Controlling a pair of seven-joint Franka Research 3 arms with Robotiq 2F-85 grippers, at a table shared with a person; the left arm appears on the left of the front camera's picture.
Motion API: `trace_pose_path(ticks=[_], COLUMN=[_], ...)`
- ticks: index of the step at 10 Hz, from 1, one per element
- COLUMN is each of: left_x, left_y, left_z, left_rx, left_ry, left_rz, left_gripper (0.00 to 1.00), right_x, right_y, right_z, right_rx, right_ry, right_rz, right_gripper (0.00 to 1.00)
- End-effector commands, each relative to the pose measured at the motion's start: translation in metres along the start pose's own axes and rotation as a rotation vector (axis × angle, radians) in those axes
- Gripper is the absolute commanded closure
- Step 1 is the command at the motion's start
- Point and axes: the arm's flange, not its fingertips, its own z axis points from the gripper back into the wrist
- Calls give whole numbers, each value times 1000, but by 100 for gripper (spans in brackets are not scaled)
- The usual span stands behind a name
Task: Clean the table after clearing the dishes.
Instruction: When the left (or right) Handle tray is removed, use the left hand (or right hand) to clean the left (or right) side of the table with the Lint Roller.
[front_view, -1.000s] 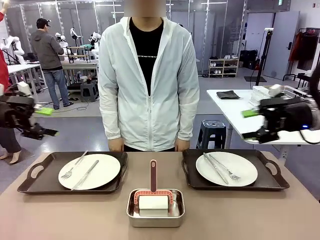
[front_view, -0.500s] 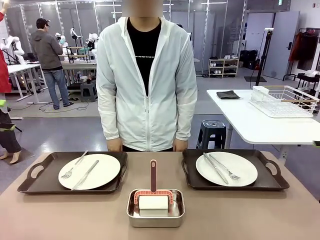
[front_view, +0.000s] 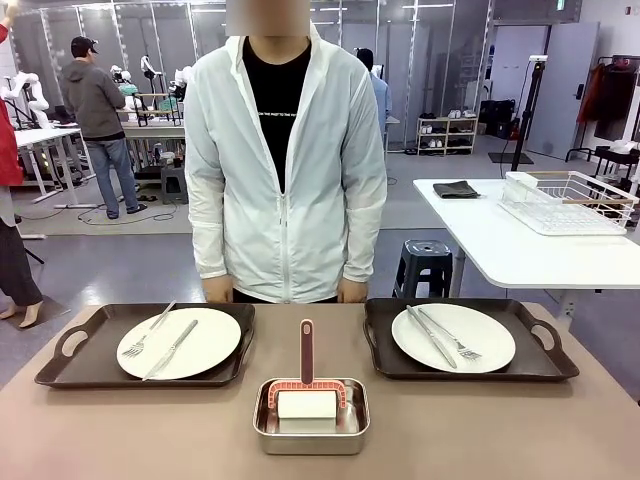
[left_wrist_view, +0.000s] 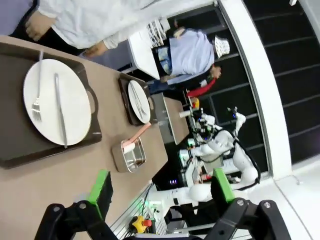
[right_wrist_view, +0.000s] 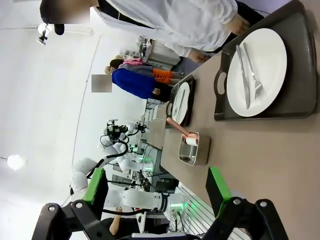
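Observation:
The dishes stand on the taupe table (front_view: 500, 430). On the left a white plate (front_view: 212, 340) with a fork and knife lies on a dark tray (front_view: 50, 375). On the right a second plate (front_view: 492, 335) with cutlery lies on its own tray (front_view: 545, 368). My left gripper (left_wrist_view: 161, 186) hangs open and empty, high off the table's side, pointing nearly level across the table. My right gripper (right_wrist_view: 156, 185) is open and empty too, well above and away from its near plate (right_wrist_view: 272, 55).
A small steel pan (front_view: 311, 418) holding a white sponge block and a pink-handled tool sits at the front middle, between the trays. A person in a white jacket (front_view: 285, 160) stands at the far edge, hands at their sides. A white side table (front_view: 500, 250) with a wire rack stands at the right.
Both grippers hung at the front view's left and right edges a second ago and have since swung outward out of that picture. The person has shifted slightly to the left.

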Motion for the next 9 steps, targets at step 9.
trace_pose_path(ticks=[9], left_x=[-4], left_y=[4], left_z=[13], left_rx=[10], left_ry=[-27], left_rz=[12], left_gripper=[0], right_x=[0], right_y=[0], right_z=[0], right_rx=[0], right_ry=[0], right_rz=[0], right_gripper=[0])
